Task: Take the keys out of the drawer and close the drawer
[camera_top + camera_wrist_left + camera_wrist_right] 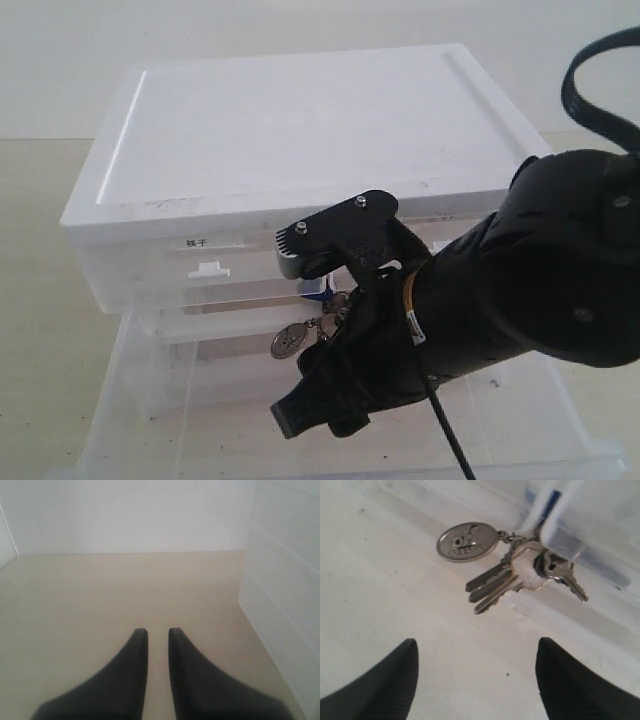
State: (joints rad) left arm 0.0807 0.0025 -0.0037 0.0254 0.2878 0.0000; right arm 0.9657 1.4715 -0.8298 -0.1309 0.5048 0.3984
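Observation:
The drawer [150,400] is pulled far out of the white cabinet [290,130]. The keys [325,318] lie at the back of its floor, with an oval metal fob [288,341] beside them. My right gripper [292,335] hangs just in front of them, open, with nothing held. In the right wrist view the keys [515,577] and fob [466,541] lie ahead of my open right gripper [477,642]. Their ring and blue tag [551,500] sit partly under a translucent edge. My left gripper [158,632] hovers over bare table, barely open and empty.
Half-width labelled drawers [200,262] sit shut in the cabinet's top tier. In the left wrist view the cabinet's side [285,605] stands close by, with beige table [125,585] stretching ahead to a white wall. My right arm [540,270] hides the cabinet's right front.

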